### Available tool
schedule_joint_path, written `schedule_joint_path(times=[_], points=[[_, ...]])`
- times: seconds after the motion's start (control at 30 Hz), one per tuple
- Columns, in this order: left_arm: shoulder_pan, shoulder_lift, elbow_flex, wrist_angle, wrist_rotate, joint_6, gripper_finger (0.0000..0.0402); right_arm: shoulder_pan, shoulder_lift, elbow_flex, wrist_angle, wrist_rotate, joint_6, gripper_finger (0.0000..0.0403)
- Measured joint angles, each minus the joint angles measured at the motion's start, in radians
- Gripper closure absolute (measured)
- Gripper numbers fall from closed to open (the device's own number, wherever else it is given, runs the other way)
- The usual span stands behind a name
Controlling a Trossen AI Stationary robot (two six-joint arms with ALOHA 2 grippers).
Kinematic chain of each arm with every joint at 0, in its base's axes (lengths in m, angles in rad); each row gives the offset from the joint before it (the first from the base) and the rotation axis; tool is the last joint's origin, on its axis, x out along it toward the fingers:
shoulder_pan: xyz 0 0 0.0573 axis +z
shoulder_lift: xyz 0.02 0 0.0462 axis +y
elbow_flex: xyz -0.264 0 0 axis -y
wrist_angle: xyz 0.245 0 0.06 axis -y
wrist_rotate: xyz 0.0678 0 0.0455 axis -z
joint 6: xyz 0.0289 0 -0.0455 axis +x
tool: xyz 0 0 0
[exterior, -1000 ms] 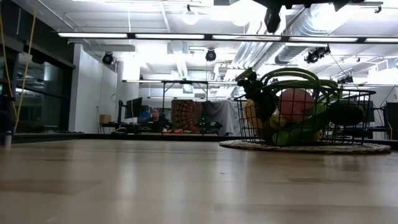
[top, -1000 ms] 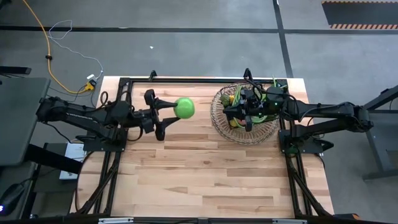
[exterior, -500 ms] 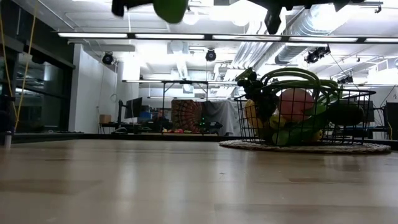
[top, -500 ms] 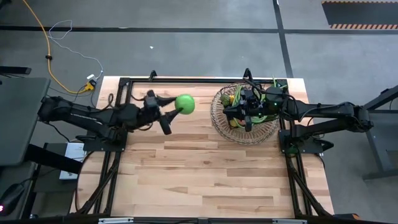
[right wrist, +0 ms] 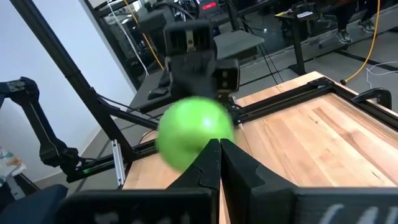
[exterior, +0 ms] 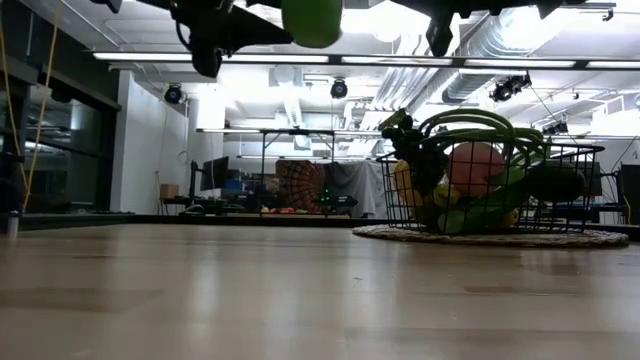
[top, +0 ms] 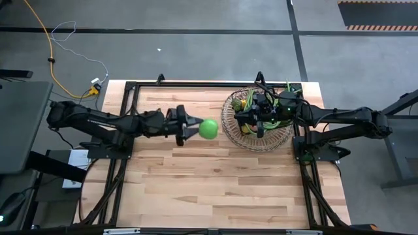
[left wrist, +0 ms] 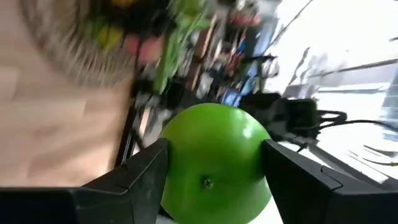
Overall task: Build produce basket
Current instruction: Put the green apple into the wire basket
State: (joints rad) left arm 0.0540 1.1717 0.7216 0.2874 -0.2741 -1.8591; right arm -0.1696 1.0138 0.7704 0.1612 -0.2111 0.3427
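Observation:
My left gripper (top: 193, 128) holds a green apple (top: 208, 128) in the air above the table, just left of the basket (top: 256, 140). The apple also shows at the top of the low view (exterior: 311, 18) and between my fingers in the left wrist view (left wrist: 214, 163). The round wire basket (exterior: 590, 190) stands at the table's far right with produce in it: a pink peach (exterior: 474, 165), long green beans (exterior: 480, 122), yellow fruit. My right gripper (top: 243, 121) hangs shut above the basket, pointing at the apple (right wrist: 191, 134). My left gripper pinches the apple between its two fingers (left wrist: 144, 177), one on each opposite side of the round body (left wrist: 180, 168). The fingers come level from the table's left. The apple is lifted well clear of the table.
Bare wooden tabletop (top: 215, 183) lies in front of and under the apple. Black frame rails (top: 196, 84) run along the table's far and side edges. The basket's wire wall (exterior: 400, 200) rises at the right.
My left gripper has carried the apple toward the table's right and near edges, closer to the basket, and somewhat down. It has rolled about its own pointing line, so its fingers stand differently around the apple. The right arm has kept still.

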Motion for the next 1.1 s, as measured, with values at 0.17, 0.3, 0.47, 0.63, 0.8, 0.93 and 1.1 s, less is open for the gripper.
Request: schedule_joint_path(times=[0.17, 0.3, 0.47, 0.63, 0.8, 0.93, 1.1], points=[[-0.004, 0.036, 0.000, 0.008, 0.069, -0.050, 0.0167, 0.000, 0.000, 0.000, -0.002, 0.000, -0.001, 0.0403], [-0.001, 0.040, 0.000, 0.037, 0.065, -0.049, 0.0167, 0.000, 0.000, 0.000, -0.003, 0.000, -0.002, 0.0403], [0.005, 0.040, 0.000, 0.088, 0.058, 0.022, 0.0167, 0.000, 0.000, 0.000, -0.002, 0.000, -0.003, 0.0403], [0.057, 0.040, 0.001, 0.189, 0.101, 0.296, 0.0167, 0.000, 0.000, 0.000, 0.080, -0.001, -0.009, 0.0403], [0.129, 0.040, 0.079, 0.207, 0.207, 0.655, 0.0167, 0.000, 0.000, 0.000, 0.133, -0.001, -0.010, 0.0403], [0.162, 0.038, 0.187, 0.129, 0.260, 1.023, 0.0167, 0.000, 0.000, 0.000, 0.141, -0.011, -0.003, 0.0403], [0.169, 0.038, 0.337, -0.131, 0.262, 1.515, 0.0167, 0.000, 0.000, 0.000, 0.161, -0.030, 0.016, 0.0403]])
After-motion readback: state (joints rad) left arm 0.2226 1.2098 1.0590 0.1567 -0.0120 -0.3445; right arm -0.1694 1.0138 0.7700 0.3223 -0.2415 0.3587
